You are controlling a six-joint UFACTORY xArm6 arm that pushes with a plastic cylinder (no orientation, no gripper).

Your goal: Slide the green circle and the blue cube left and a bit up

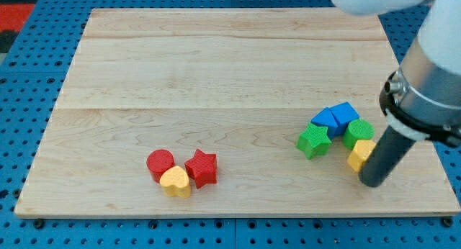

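The green circle (pixel 358 132) lies at the board's right, with the blue cube (pixel 345 114) touching it at its upper left. A second blue block (pixel 328 120) sits just left of the cube. A green star (pixel 314 141) lies left of the circle. A yellow block (pixel 360 155) touches the circle from below. My tip (pixel 373 181) rests on the board just below and right of the yellow block, right of and below the green circle.
A red circle (pixel 160 163), a yellow heart (pixel 175 182) and a red star (pixel 202 168) cluster at the lower middle-left of the wooden board (pixel 216 69). The board's right edge is close to my tip. The blue pegboard (pixel 29 119) surrounds the board.
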